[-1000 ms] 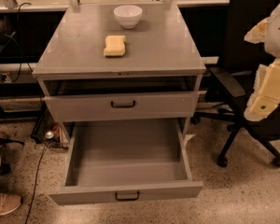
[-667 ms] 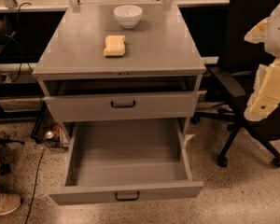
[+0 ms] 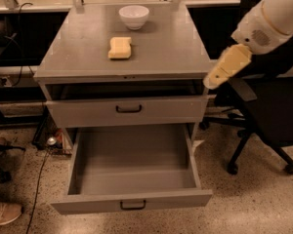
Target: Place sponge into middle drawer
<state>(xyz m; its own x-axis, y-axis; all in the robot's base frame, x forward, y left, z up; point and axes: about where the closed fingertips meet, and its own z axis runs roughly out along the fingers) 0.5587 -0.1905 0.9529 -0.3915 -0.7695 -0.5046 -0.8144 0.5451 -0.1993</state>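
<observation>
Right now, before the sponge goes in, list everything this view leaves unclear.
Camera view:
- Upper drawer inside: hidden under the cabinet top; only a dark gap shows.
- Arm above the gripper, which hangs off the cabinet's right side: cut off by the top and right edges.
- Office chair: partly behind the arm, cut by the right edge.
- Shoe, lower left: cut by the left edge.
</observation>
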